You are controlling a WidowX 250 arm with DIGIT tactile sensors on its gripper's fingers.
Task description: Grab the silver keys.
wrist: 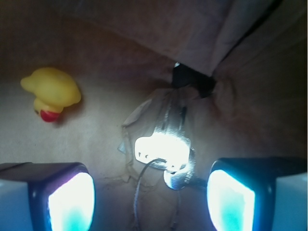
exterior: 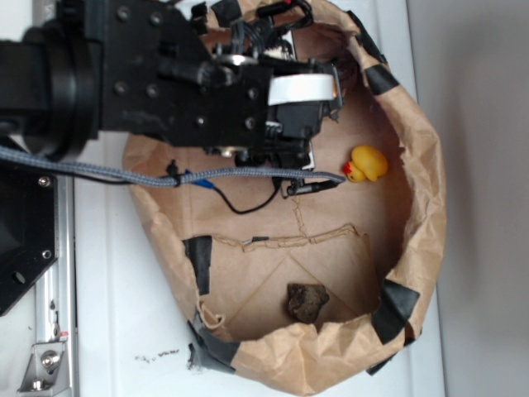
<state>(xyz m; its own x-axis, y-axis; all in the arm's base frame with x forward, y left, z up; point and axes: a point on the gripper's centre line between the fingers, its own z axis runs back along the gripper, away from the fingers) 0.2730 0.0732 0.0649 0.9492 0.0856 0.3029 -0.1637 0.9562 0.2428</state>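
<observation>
Hanging over the upper part of a brown paper bag (exterior: 413, 248) that is rolled down into a shallow basin, the black gripper (wrist: 151, 197) has its jaws spread apart with nothing between them. Wrist view: the two fingertips (wrist: 70, 199) glow pale blue-white at the lower left and lower right. The silver keys (wrist: 163, 147) lie on the bag floor in the gap ahead of the jaws, nearer the right-hand finger, overexposed to bright white; their thin wire ring curves down toward the camera. A yellow rubber duck (exterior: 366, 163) with a red bill rests well apart from the keys. Exterior view: the arm hides the keys. A dark brown rock-like lump (exterior: 307, 301) sits at the far lower end of the bag floor. Black tape patches (exterior: 397, 308) mark the rim. A grey braided cable (exterior: 99, 170) crosses beneath the arm.
</observation>
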